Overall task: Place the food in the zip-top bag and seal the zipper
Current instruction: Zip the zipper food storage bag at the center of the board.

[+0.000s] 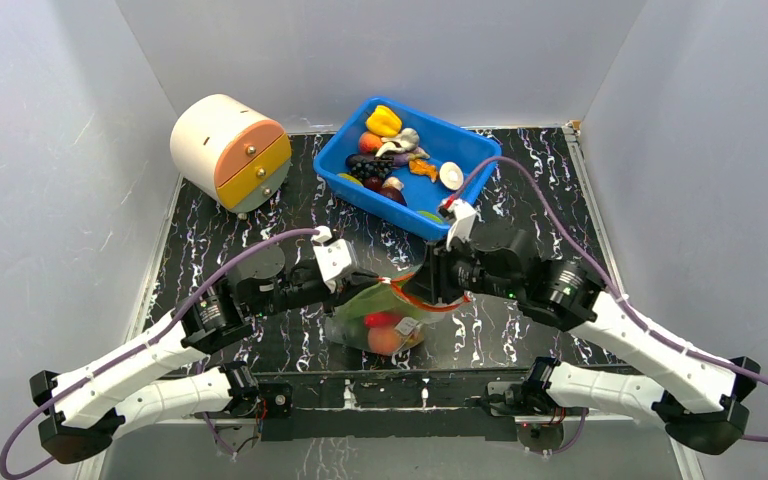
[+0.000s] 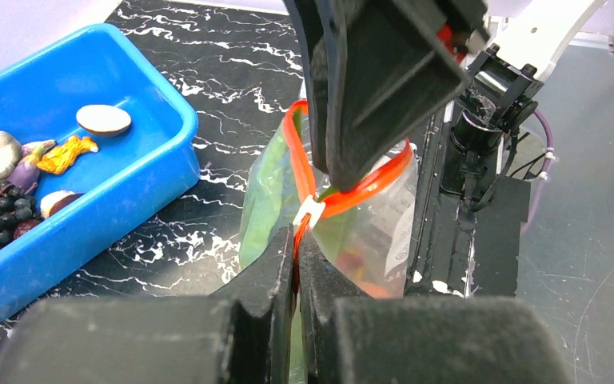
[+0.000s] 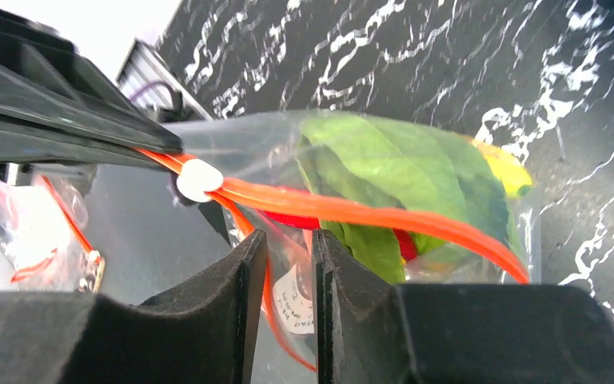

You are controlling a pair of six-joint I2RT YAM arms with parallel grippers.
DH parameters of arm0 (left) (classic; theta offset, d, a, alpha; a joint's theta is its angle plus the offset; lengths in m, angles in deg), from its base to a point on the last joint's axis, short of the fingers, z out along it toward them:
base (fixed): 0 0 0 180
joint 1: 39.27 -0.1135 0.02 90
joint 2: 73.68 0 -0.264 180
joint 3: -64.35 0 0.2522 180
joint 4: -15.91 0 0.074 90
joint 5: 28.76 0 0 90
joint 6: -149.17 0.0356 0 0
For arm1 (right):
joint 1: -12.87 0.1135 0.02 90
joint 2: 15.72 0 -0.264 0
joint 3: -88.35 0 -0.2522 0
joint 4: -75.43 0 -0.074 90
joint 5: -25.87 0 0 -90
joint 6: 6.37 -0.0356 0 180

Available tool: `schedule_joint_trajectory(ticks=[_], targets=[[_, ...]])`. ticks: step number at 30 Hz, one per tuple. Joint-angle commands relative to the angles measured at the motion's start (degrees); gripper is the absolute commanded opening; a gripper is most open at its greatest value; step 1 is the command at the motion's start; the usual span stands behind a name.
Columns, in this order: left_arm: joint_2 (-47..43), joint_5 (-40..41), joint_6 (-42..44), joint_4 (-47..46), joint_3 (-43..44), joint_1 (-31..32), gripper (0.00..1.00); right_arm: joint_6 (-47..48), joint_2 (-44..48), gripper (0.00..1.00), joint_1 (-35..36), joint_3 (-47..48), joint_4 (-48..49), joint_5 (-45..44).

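Left wrist: left gripper (image 2: 297, 252) clamps the zipper (image 2: 372, 182).
We fear an uneven pull slips it free, unsealed.

A blue bin (image 1: 370, 205) sits at the back of a black table (image 1: 190, 230) with white streaks. To its left, well apart, a round cream box (image 1: 210, 135) stands upright. It shows an orange drawer (image 1: 250, 150) and a yellow drawer (image 1: 260, 177).

Stuffed zip-top bag (image 1: 380, 322), zipper (image 3: 368, 214) part-open
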Motion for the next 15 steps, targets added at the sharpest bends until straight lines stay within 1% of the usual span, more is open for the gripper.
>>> schedule_joint_trajectory(ticks=[1, 3, 6, 11, 15], targets=[[-1.6, 1.0, 0.0, -4.2, 1.2, 0.2, 0.0, -0.9, -1.9, 0.26, -0.1, -2.2, 0.5, 5.4], [-1.5, 0.9, 0.0, -4.4, 1.1, 0.0, 0.0, -0.4, -3.1, 0.25, -0.1, -3.4, 0.4, 4.2], [-1.5, 0.7, -0.7, -5.6, 0.5, 0.1, 0.0, 0.6, -4.3, 0.18, -0.1, -6.7, 2.3, 3.5], [-2.2, 0.9, -0.8, -5.1, -0.1, 0.1, 0.0, -0.1, -4.3, 0.16, -0.1, -14.8, 6.6, 3.8], [-3.4, 1.8, -0.8, -4.8, -0.9, 0.1, 0.0, -0.5, -3.5, 0.14, -0.1, -19.4, 8.6, 4.0]])
